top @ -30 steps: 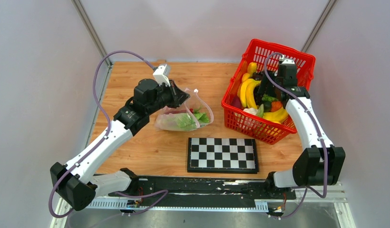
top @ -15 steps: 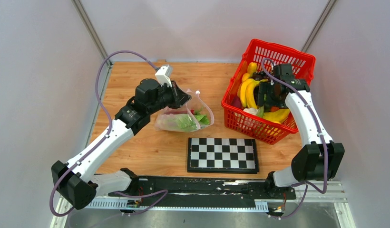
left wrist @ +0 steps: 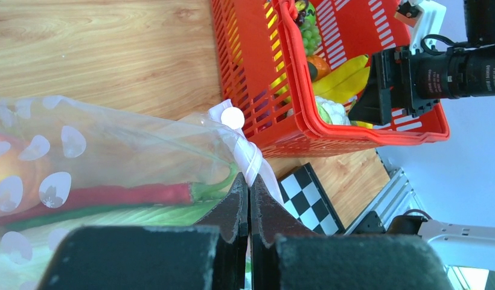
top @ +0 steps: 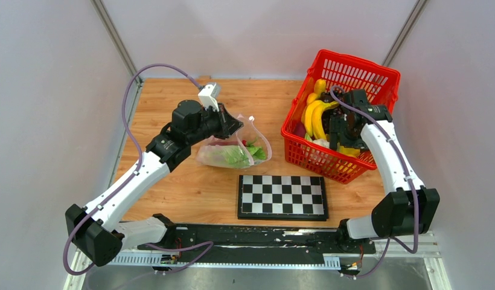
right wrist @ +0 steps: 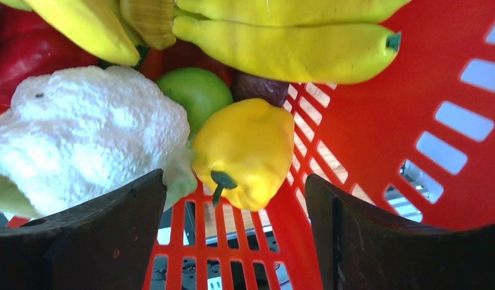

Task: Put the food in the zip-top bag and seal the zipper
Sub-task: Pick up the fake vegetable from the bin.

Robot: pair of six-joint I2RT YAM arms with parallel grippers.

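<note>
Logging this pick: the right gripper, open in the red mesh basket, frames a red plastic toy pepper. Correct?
No: the plastic toy pepper between the fingers of the open right gripper is yellow, not red; the right wrist view shows it.

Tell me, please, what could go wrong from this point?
1. The open right gripper straddles the yellow pepper, but the cauliflower lies right against it; closing might catch the cauliflower's leaf too.
2. The left gripper pinches only a thin bit of the zip-top bag at its edge; the film could slip out and the mouth could sag shut before food arrives.
</note>
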